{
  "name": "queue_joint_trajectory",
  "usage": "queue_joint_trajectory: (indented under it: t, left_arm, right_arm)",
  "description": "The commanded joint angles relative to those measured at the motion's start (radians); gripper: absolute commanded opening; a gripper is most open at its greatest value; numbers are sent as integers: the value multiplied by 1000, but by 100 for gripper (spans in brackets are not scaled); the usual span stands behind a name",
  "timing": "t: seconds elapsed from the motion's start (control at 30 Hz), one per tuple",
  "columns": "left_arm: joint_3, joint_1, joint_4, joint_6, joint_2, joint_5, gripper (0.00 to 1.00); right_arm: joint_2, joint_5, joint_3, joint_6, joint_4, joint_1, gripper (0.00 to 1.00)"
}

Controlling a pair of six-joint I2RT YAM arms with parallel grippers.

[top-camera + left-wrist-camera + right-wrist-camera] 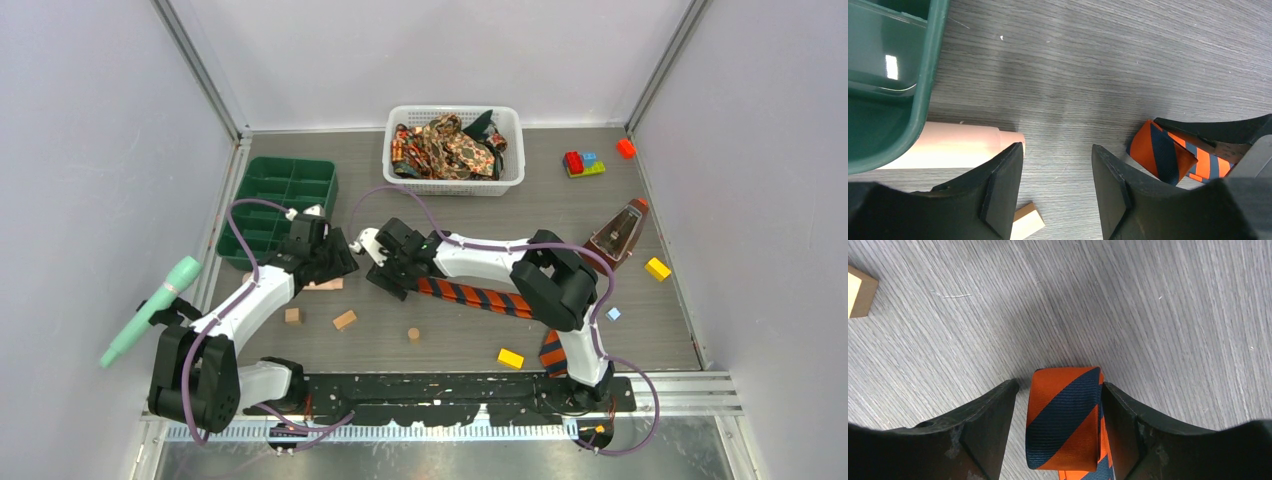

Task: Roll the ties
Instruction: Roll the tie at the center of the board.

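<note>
**Orange-striped tie end sat folded between the right arm's fingers**

Orange-and-dark diagonal-striped fabric, the long narrow necktie point(470, 297), lay flat on the grey wood-grain table point(1073, 75). It ran from near the middle of the table off to the right under the right arm. Its left end was folded over on itself into a short flat wad. The right gripper point(1059, 390) straddled that wad with its jaws parted. One finger met the fabric's edge and the other stood a sliver clear of it, so the tie was bracketed rather than pinched.

Just to the left, the left gripper point(1057, 150) hung over bare table, its jaws about half spread and holding nothing. The folded end lay just to its right. A pale pink block point(948, 145) lay beside its other finger, against the dark green plastic compartment tray point(290, 185).

At the far edge, a white plastic mesh basket point(510, 150) held the brown-gold paisley ties point(445, 145), bunched together. A dark green tie point(480, 122) poked up beside them.
</note>
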Motion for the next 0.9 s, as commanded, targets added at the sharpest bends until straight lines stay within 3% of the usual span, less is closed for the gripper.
queue_joint_trajectory:
  t: [0.0,0.37,0.7,0.83,0.87]
  left_arm:
    - [-5,7,-10,2,-29,7,55]
    - [-1,9,-13,5,-26,6,55]
    - [2,10,-10,5,-15,14,54]
    - [-2,10,-7,5,-17,15,54]
    - [-2,10,-5,5,-16,16,54]
  right_arm:
    - [0,4,-29,-23,-72,18,70]
    - [-1,63,-39,-75,-99,13,72]
    - [-11,14,-79,-51,-99,10,48]
    - [-23,-3,-113,-27,-61,10,45]
    - [-28,-5,-119,-24,-49,10,49]
